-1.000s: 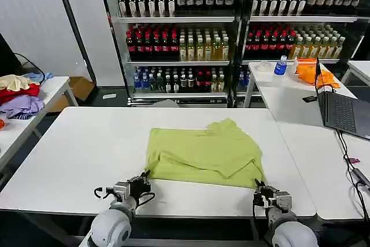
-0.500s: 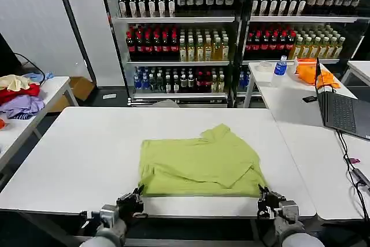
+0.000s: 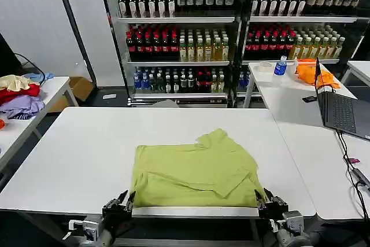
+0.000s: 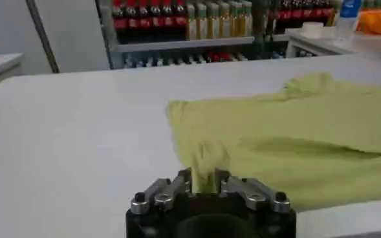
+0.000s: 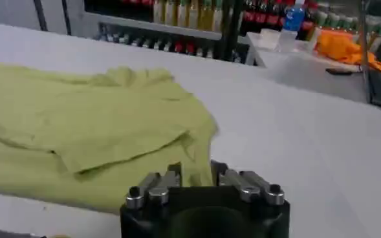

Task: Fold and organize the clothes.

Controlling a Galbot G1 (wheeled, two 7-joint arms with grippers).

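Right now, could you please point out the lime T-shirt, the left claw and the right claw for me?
lime T-shirt (image 3: 193, 169): head view, middle of the folded body.
left claw (image 4: 203, 184): left wrist view, between fingertips pinching the near hem.
right claw (image 5: 196, 174): right wrist view, between fingertips gripping the near corner.

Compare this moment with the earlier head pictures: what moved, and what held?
Both grippers, left gripper and right gripper, shut on the lime T-shirt's near corners, dragged it toward the white table's near edge; its hem now lies at that edge. The grips and the shirt's folds are unchanged.
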